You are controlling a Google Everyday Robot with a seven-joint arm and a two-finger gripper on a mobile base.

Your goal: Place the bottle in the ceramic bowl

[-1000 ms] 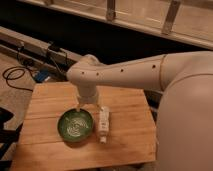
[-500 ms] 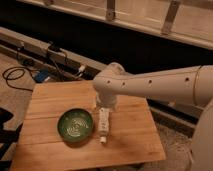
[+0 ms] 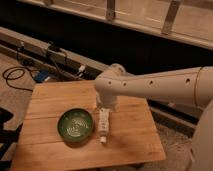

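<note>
The small white bottle (image 3: 103, 125) lies on the wooden table (image 3: 60, 100), its narrow capped end pointing toward the front edge. The green ceramic bowl (image 3: 75, 124) with a pale swirl inside sits just to its left, a small gap between them. The bowl holds nothing. My gripper (image 3: 105, 106) hangs from the white arm directly above the far end of the bottle, well above it. The arm hides all but the tips of the fingers.
The white arm (image 3: 155, 85) reaches in from the right across the table's back edge. Cables and a blue object (image 3: 41, 76) lie on the floor at left. A dark rail and wall run behind the table.
The arm has swung to the right and pulled back, so more of the table shows. The bottle and bowl have stayed in place.
</note>
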